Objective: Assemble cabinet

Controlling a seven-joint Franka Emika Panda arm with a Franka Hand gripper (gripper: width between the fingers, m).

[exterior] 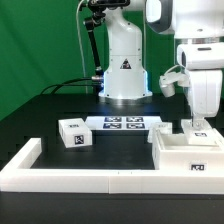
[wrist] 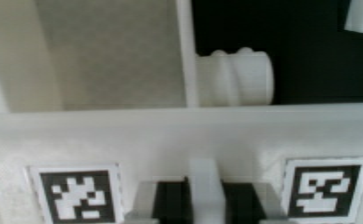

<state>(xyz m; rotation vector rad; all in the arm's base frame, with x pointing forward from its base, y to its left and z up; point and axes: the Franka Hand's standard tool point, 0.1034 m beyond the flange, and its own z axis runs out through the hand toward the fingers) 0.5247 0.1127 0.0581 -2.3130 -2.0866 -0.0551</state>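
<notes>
Gripper [exterior: 197, 121] at right, fingers [wrist: 165, 203] clamped on upright white panel [exterior: 197, 132] atop box body [exterior: 180, 157]. Small block [exterior: 75, 133] and marker board [exterior: 125, 124] on worktop [exterior: 50, 115] to left. Rim bar [exterior: 60, 168] near.

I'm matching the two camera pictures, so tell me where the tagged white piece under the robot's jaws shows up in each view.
Exterior view: the tagged white piece is at the exterior view's right, at the top of the box body, just under the gripper.
Wrist view: it fills the foreground, with a tag on either side of the jaws.
Shared landmark: the gripper, directly at the piece in both views.
</notes>
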